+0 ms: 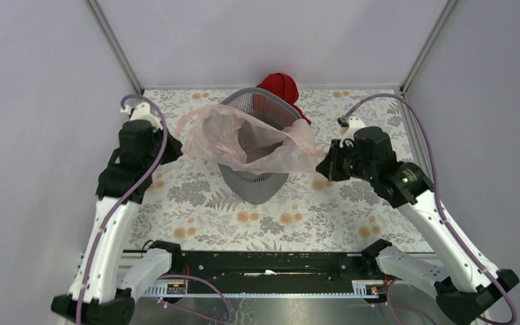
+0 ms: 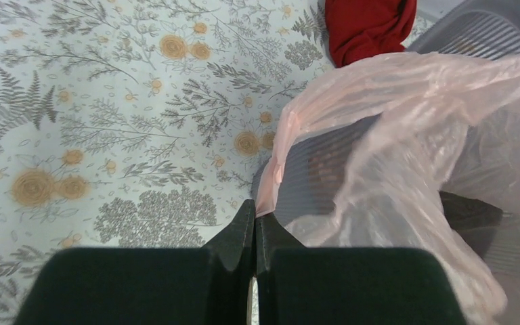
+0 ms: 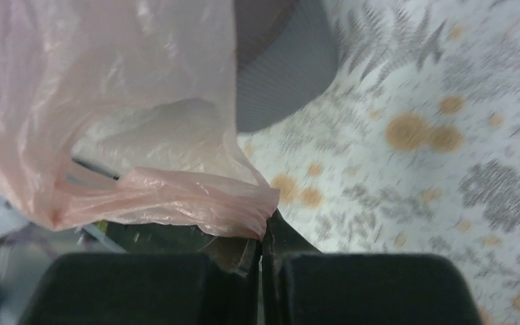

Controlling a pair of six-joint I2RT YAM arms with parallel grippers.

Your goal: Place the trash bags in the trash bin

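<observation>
The pale pink translucent trash bag (image 1: 247, 139) is stretched open over the mouth of the grey mesh trash bin (image 1: 254, 186) in the middle of the table. My left gripper (image 1: 173, 147) is shut on the bag's left edge; in the left wrist view (image 2: 255, 211) a pink strip (image 2: 281, 145) runs out of the closed fingertips. My right gripper (image 1: 321, 167) is shut on the bag's right edge; the right wrist view (image 3: 264, 227) shows the film (image 3: 176, 200) bunched at the tips. The bin also shows in both wrist views (image 2: 481, 30) (image 3: 284, 74).
A dark red cloth bundle (image 1: 281, 88) lies behind the bin against the back wall, also in the left wrist view (image 2: 369, 27). The floral tablecloth (image 1: 196, 196) covers the table. Grey walls enclose left, right and back.
</observation>
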